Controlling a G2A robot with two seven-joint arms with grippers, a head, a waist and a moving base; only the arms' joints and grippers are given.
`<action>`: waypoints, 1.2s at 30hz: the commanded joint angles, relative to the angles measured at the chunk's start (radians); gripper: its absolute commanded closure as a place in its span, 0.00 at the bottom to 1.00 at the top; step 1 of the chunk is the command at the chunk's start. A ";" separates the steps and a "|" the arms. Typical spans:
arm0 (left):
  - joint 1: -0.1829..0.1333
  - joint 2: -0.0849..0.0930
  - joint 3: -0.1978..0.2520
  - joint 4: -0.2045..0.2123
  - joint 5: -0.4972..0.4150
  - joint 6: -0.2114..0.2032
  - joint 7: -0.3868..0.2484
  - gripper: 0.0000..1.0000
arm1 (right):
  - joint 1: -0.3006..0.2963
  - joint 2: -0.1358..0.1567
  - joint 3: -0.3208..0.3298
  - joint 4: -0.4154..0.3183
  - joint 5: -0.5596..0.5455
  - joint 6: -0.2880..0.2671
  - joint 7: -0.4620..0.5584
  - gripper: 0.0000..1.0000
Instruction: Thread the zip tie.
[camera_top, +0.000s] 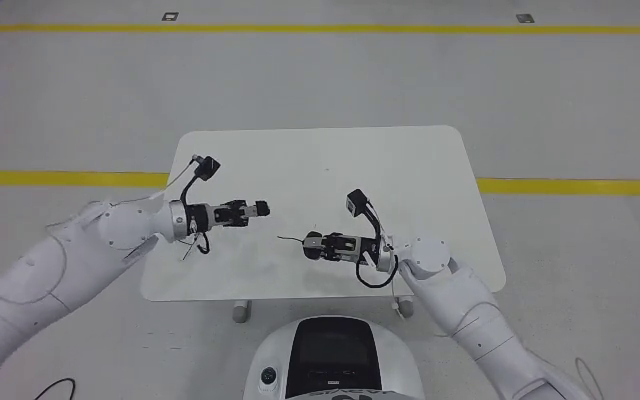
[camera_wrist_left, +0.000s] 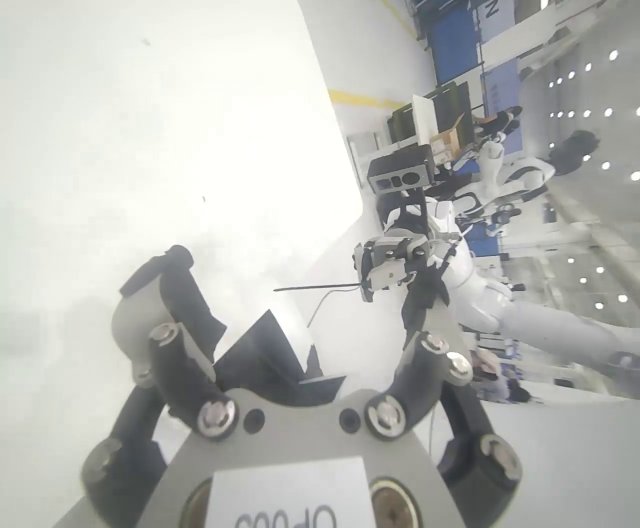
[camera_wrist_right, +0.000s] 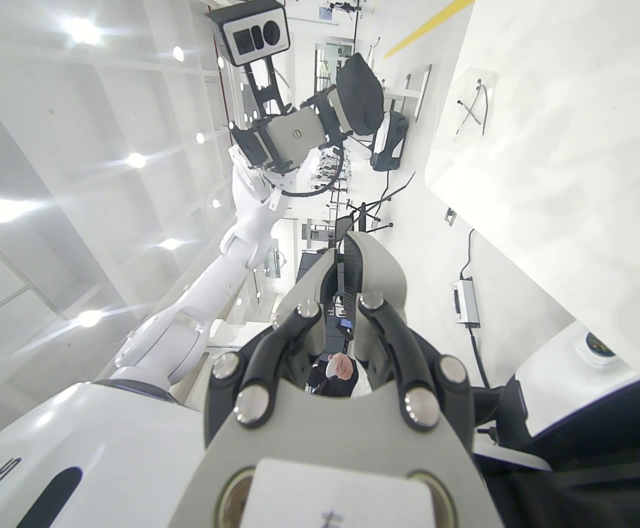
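A thin black zip tie (camera_wrist_left: 315, 288) sticks out straight from my right gripper (camera_wrist_left: 367, 286), which is shut on one end of it. In the top view the zip tie (camera_top: 290, 240) points left from the right gripper (camera_top: 310, 244), above the table's front middle. My left gripper (camera_top: 262, 209) hovers a short way to the left and slightly farther back, apart from the tie's free tip. In its own wrist view the left gripper (camera_wrist_left: 300, 280) stands open and holds nothing. The right gripper (camera_wrist_right: 345, 247) has its fingers pressed together in its own view.
The white table (camera_top: 400, 170) with rounded corners lies under both grippers. Its front edge (camera_top: 300, 298) runs close below the right arm. Thin loose wires hang from the left forearm (camera_top: 190, 250).
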 joint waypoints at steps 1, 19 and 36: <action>0.054 -0.019 -0.086 0.042 -0.040 0.000 -0.097 0.00 | 0.000 0.000 0.000 0.000 0.000 0.000 0.000 1.00; 0.495 -0.288 -0.756 0.209 -0.089 0.000 -0.701 0.00 | 0.000 0.000 0.000 0.000 0.000 0.000 0.000 1.00; 0.578 -0.357 -0.815 0.139 -0.010 0.000 -0.617 0.00 | -0.019 0.002 -0.003 -0.034 0.012 -0.017 -0.002 1.00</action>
